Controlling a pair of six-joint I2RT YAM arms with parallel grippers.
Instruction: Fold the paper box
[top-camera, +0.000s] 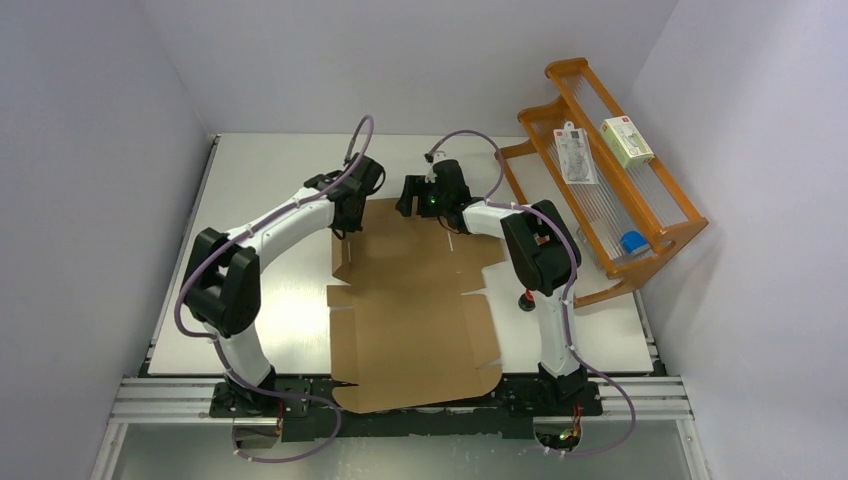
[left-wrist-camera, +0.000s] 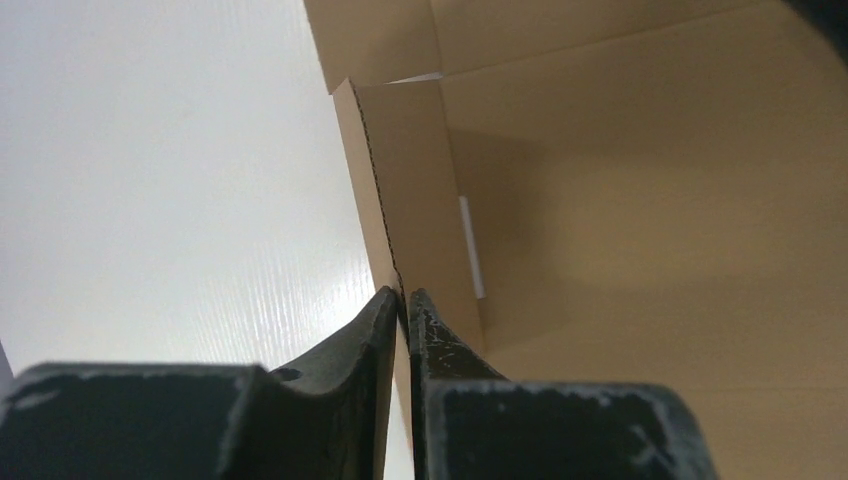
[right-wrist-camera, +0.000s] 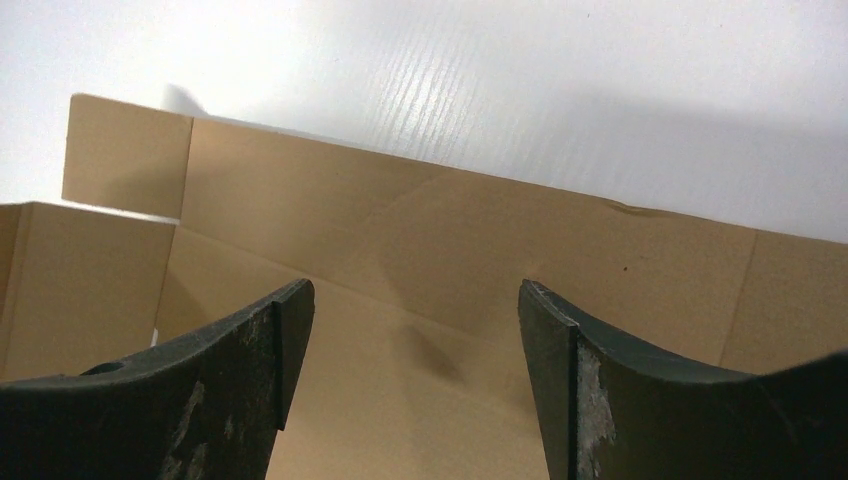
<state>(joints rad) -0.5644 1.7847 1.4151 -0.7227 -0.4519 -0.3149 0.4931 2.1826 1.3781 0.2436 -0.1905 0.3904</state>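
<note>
The paper box (top-camera: 415, 300) is a brown cardboard sheet lying mostly flat in the middle of the table, its near edge over the arm bases. At the sheet's far-left corner my left gripper (top-camera: 345, 228) pinches a raised side flap. In the left wrist view the flap (left-wrist-camera: 400, 180) stands on edge, and its edge runs in between the nearly closed fingers of the left gripper (left-wrist-camera: 404, 295). My right gripper (top-camera: 410, 198) hovers over the far edge of the sheet. It stands open (right-wrist-camera: 415, 300) above the far panel (right-wrist-camera: 450, 230) with nothing between its fingers.
A wooden rack (top-camera: 600, 190) stands at the right, holding a white-and-green carton (top-camera: 627, 140), a clear packet (top-camera: 575, 155) and a small blue item (top-camera: 632, 242). A small dark knob (top-camera: 527, 298) sits by the right arm. White table (top-camera: 270, 180) lies left of the sheet.
</note>
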